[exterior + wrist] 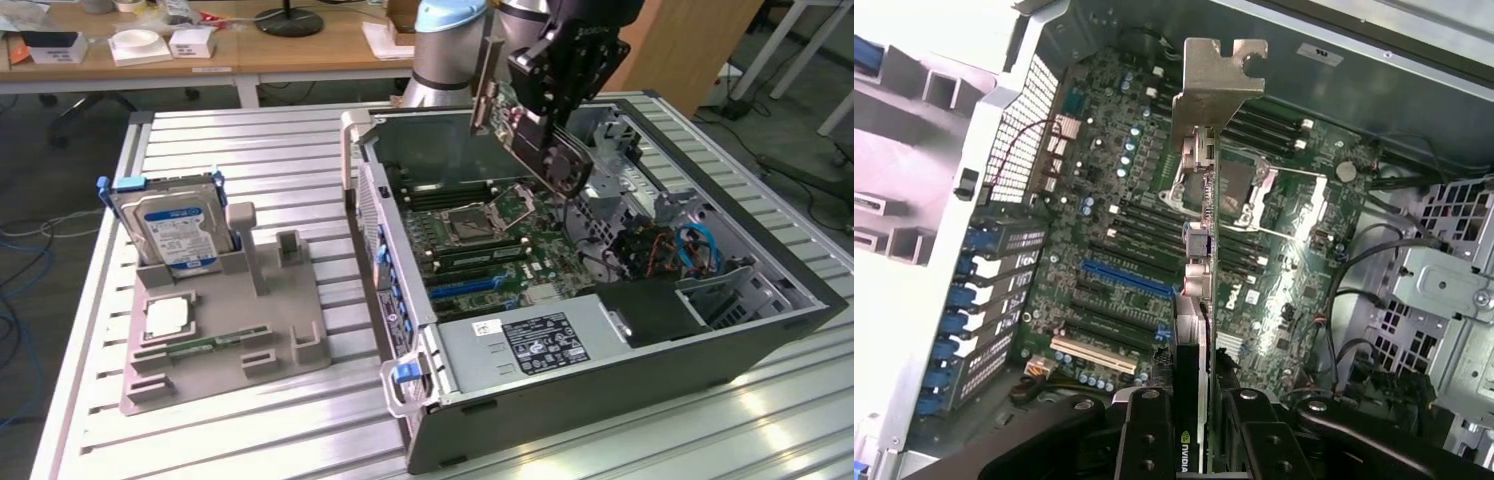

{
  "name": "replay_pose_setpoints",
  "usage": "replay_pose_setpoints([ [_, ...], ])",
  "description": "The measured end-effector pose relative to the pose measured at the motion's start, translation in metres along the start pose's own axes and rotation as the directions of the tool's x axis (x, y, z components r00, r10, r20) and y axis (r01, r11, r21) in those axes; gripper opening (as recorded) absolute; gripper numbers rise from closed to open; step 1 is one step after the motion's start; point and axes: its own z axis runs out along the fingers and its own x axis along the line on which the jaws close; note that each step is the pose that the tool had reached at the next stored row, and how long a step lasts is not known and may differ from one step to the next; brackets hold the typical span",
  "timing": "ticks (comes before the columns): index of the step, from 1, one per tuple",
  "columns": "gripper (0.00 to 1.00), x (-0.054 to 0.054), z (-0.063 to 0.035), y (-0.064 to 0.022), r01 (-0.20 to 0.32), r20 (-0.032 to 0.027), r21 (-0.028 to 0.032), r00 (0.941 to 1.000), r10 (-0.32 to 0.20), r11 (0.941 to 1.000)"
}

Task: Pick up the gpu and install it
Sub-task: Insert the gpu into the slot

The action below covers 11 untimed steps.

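1. The claw point(550, 120) is clamped on the graphics card point(563, 160). The card hangs tilted in the air above the open computer case point(747, 335), clear of everything inside.
2. In the wrist view the card is seen edge-on, its silver bracket point(1219, 80) pointing away from the claw, over the motherboard point(1104, 200).
3. The step in hand looks like bringing the card to its socket. Done well, I judge, the card's edge is turned parallel to the long blue slot point(1129, 280), level and unskewed, with the bracket towards the case's slotted wall.
4. The case holds the motherboard, a power supply point(527, 340) and blue cables point(701, 250).
5. The grey holder point(227, 370) beside the case holds an upright hard drive point(174, 225), a processor chip point(167, 315) and a memory stick point(200, 345), both lying flat.
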Motion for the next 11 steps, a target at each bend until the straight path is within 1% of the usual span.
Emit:
replay_pose_setpoints([
  [3, 0.26, 0.0003, 0.0000, -0.0007, 0.011, -0.0002, 0.0000, 0.9999, -0.011, 0.9999],
  [11, 0.26, 0.0003, -0.0001, -0.0009, 0.068, -0.0006, -0.0008, 0.9977, -0.068, 0.9977],
])
